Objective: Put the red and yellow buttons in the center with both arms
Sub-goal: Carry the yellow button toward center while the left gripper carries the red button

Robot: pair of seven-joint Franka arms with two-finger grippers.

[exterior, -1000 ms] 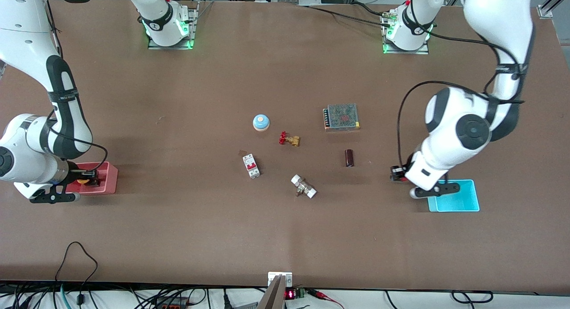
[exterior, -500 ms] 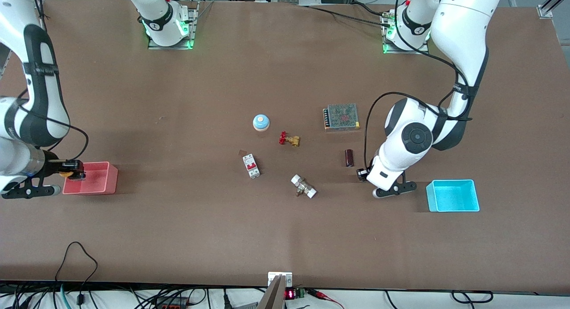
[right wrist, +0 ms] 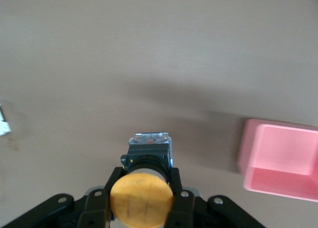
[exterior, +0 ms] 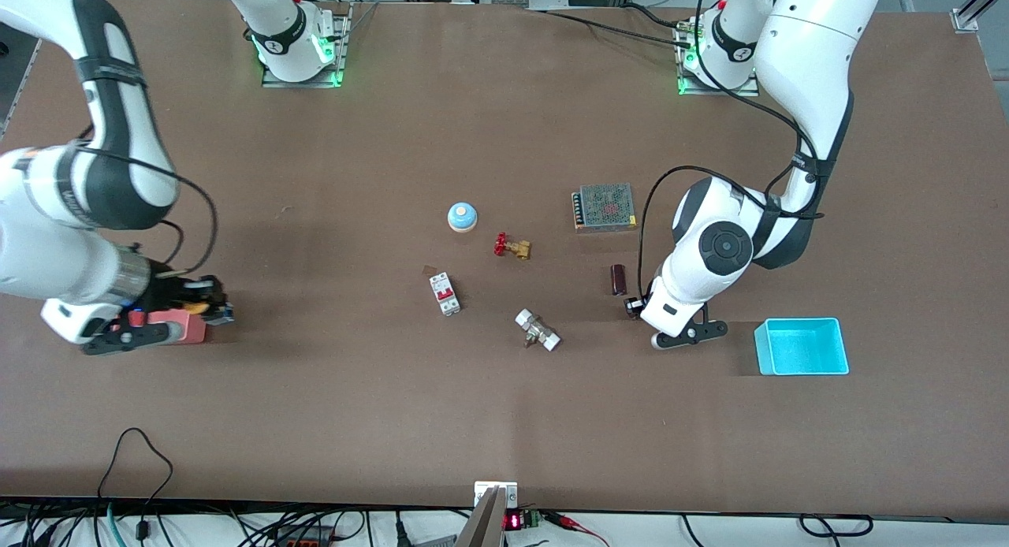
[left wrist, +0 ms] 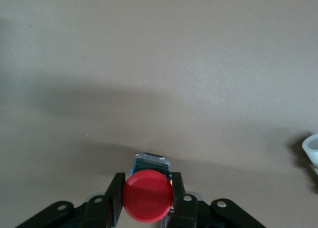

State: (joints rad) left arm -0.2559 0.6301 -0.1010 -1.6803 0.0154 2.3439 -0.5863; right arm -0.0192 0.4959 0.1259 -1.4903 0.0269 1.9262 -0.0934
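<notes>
My left gripper is shut on the red button and holds it over bare table beside a dark cylinder. In the front view the red cap is hidden by the hand. My right gripper is shut on the yellow button, at the pink bin's edge that faces the table's middle. In the right wrist view the yellow cap sits between the fingers, with its black base above it in the picture and the pink bin off to one side.
In the middle lie a blue-domed bell, a red-handled brass valve, a white breaker, a white-capped brass fitting and a meshed power supply. A cyan bin stands at the left arm's end.
The left gripper moved from the cyan bin toward the middle with the red button. The right gripper lifted the yellow button out of the pink bin and moved toward the middle.
</notes>
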